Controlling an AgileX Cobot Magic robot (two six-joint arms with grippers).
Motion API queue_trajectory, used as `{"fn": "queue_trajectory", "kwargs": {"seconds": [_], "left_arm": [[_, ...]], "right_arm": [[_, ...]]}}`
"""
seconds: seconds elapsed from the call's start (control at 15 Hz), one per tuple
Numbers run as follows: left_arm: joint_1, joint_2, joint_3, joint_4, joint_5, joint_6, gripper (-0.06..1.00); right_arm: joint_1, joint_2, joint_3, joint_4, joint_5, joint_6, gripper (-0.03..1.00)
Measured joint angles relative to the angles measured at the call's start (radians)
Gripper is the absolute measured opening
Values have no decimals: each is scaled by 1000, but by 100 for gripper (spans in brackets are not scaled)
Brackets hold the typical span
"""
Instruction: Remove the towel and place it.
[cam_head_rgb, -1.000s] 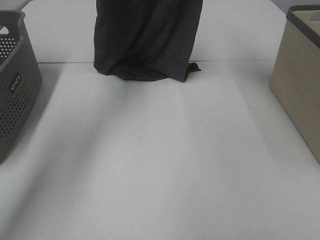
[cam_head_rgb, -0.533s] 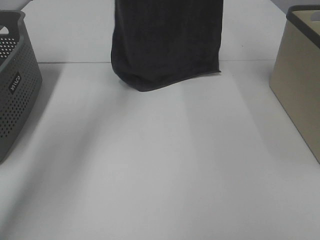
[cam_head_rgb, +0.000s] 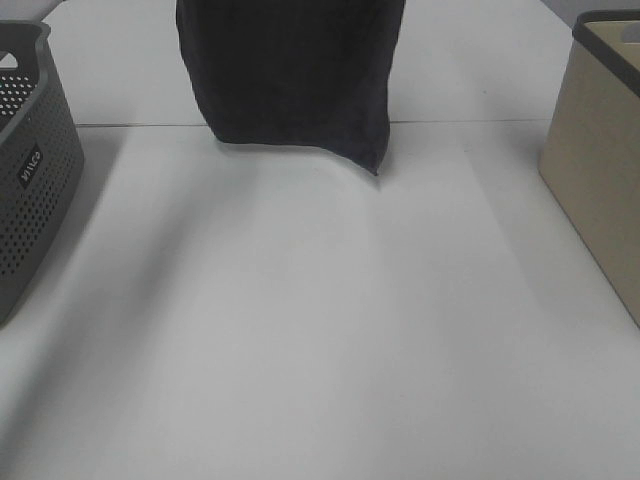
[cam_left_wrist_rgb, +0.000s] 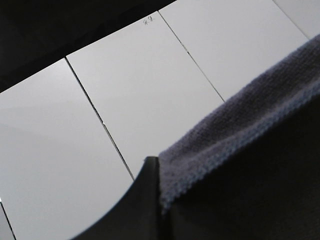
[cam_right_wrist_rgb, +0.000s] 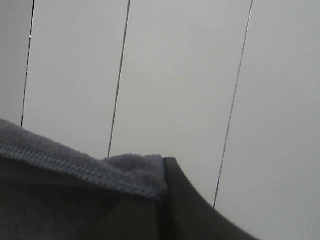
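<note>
Hanging at twelve o'clock over the flat white bench (cam_head_rgb: 320, 330), the big dark grey fluffy towel (cam_head_rgb: 290, 70) is likely held up high so it opens out flat. The left hand (cam_left_wrist_rgb: 157, 172) and the right hand (cam_right_wrist_rgb: 162, 175) each pinch its top edge, squeezed tight.

I have my left claw (cam_left_wrist_rgb: 158, 172) clamped tight on the hem of the towel (cam_left_wrist_rgb: 235, 120), with one dark finger (cam_left_wrist_rgb: 142, 200) showing against the cloth edge. My right claw (cam_right_wrist_rgb: 162, 175) is pinched closed on another stretch of hem, its dark finger (cam_right_wrist_rgb: 185, 210) curving up beside it. Both arms sit above the high camera's frame, out of sight there
</note>
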Motion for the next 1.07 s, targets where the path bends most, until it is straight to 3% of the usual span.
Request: {"fn": "queue_trajectory", "kwargs": {"seconds": [0.27, 0.73, 1.07], "left_arm": [[19, 30, 0, 17, -32, 1, 0], [31, 32, 0, 39, -46, 1, 0], [31, 32, 0, 43, -11, 1, 0]], "right_arm": [[0, 24, 0, 0, -43, 0, 2], [1, 43, 0, -1, -38, 0, 2], [1, 43, 0, 1, 37, 0, 2]]}}
